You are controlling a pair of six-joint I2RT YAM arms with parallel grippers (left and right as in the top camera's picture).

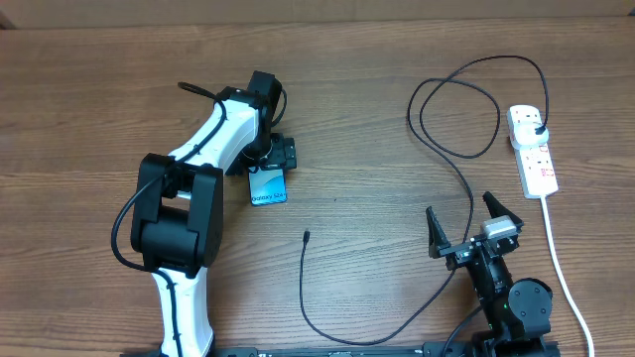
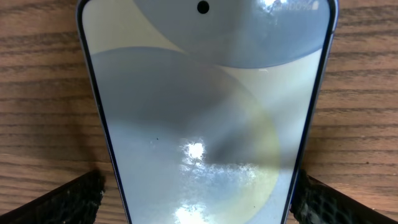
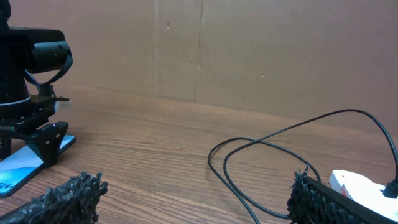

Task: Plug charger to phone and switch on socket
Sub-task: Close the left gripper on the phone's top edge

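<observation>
left claw [image 2: 199, 202] wide, pads either side of the phone [image 2: 205, 112], not closed on it. phone flat on the desk [image 1: 89, 109], screen up, under the left wrist. right claw [image 1: 457, 204] wide, empty, high over the desk beside the cable. charger [image 1: 307, 238] tip lies loose between phone and right arm, apart from both. its plug end sits at the socket [image 1: 539, 169], far right. step in hand, by my reading: bracing the phone. next: right claw must pinch close behind the tip and line it up with the phone's near edge. switch comes last.
</observation>
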